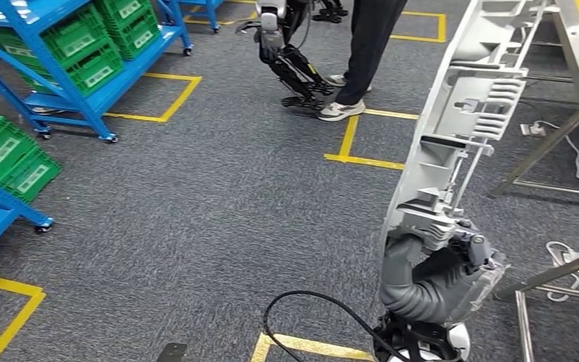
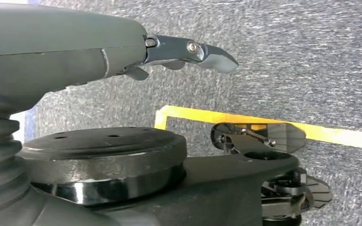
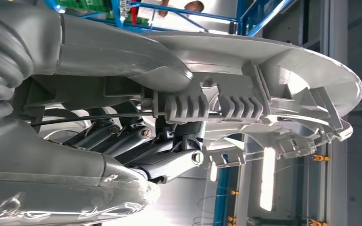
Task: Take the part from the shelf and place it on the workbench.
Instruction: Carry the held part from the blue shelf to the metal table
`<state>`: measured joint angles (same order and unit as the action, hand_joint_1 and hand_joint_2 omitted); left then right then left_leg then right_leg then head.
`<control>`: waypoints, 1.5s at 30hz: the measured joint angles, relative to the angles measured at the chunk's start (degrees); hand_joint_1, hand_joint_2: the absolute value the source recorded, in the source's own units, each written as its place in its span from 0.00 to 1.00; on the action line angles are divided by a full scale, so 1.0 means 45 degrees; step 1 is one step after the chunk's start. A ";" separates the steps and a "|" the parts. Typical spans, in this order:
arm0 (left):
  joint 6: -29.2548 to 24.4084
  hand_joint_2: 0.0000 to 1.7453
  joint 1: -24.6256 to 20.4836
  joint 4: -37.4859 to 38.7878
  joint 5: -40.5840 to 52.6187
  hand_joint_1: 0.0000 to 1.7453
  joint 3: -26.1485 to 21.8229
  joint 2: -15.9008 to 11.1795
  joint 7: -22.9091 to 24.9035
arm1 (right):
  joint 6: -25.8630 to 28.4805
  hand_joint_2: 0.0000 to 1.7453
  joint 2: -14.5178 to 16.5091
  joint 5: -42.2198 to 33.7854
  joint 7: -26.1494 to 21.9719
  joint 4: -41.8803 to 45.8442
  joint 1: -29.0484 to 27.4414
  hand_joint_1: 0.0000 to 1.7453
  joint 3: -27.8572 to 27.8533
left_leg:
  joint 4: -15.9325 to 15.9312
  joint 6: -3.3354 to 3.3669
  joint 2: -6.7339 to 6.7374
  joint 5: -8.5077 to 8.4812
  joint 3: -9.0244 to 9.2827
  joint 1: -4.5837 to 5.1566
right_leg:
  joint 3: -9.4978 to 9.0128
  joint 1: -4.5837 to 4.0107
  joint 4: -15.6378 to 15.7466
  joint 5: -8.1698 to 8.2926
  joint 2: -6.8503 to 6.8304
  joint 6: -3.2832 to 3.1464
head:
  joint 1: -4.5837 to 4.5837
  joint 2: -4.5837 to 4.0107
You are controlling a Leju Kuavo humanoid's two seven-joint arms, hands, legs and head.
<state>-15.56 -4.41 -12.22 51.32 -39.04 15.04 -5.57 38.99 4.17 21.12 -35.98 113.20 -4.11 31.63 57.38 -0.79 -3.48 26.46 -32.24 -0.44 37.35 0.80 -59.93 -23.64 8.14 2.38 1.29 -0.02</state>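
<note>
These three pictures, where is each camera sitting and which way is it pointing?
Head view: high on the robot, looking forward and down at grey carpet, blue shelves with green crates, a person's legs; the right hand grips the long pale grey ribbed plastic part.
Left wrist view: behind the left hand, facing floor and yellow tape.
Right wrist view: behind the right hand, facing upward along the part.
Head and right wrist views share part and right hand.
</note>
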 joint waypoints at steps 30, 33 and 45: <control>0.0000 1.00 0.0022 0.0000 -0.0053 0.00 -0.0015 0.0072 0.0000 | -0.0001 1.00 0.0011 0.0064 -0.0259 0.0068 -0.0032 1.00 0.0016 | 0.0041 -0.0078 -0.0046 0.0053 0.0006 -0.0018 | -0.0014 0.0024 0.0051 0.0050 0.0038 -0.0003 | -0.0010 0.0000; 0.0000 1.00 -0.0003 0.0000 -0.0053 0.00 -0.0015 0.0106 0.0000 | 0.0000 1.00 0.0015 0.0114 -0.0313 0.0075 -0.0068 1.00 0.0015 | -0.0043 0.0095 0.0292 -0.0034 0.0029 -0.0065 | 0.0161 -0.0040 -0.0145 -0.0084 -0.0476 0.0106 | 0.0035 0.0000; -0.0007 1.00 0.0058 0.0000 -0.0044 0.00 -0.0029 0.0108 -0.0011 | 0.0002 1.00 0.0067 0.0204 -0.0495 0.0075 -0.0072 1.00 0.0007 | -0.0003 -0.0028 0.1951 0.0217 0.0253 0.0205 | -0.0382 -0.0158 -0.0056 -0.0362 -0.2826 0.0023 | 0.0147 0.0000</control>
<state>-15.59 -4.15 -12.22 51.12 -39.17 15.52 -5.62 39.00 4.48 22.04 -38.21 113.54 -4.44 31.66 57.36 -0.91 5.30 27.44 -31.10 0.48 35.63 0.08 -60.19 -25.27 -4.58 2.48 1.95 -0.02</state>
